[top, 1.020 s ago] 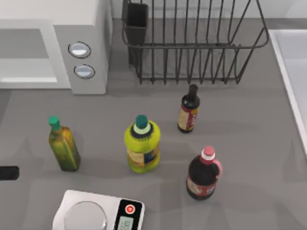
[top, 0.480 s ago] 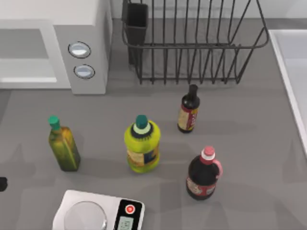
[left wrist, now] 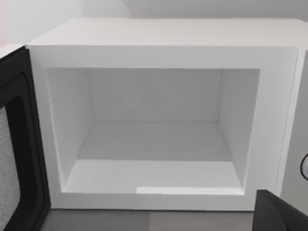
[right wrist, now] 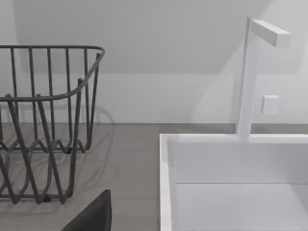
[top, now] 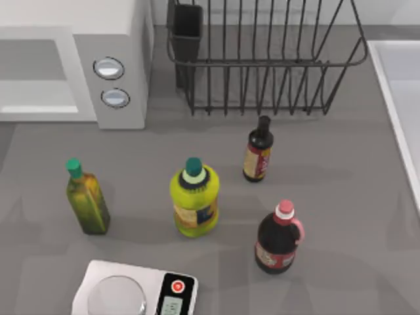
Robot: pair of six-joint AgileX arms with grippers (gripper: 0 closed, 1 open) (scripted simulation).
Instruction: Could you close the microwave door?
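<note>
Left arm gone; grey table (top: 341, 197).

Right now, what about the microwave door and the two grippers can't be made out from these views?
- Microwave door: left wrist view's edge cuts it off; handle and opening angle unreadable.
- Microwave: top view's left edge crops its cavity, door side out of frame.
- Left gripper: a dark corner at the frame edge.
- Right gripper: a dark sliver near the dish rack.

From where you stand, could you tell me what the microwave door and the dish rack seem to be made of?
The microwave door looks like dark matte plastic framing a grey speckled window, perhaps glass or mesh. The dish rack looks like thin dark-coated metal wire, bent into loops.
</note>
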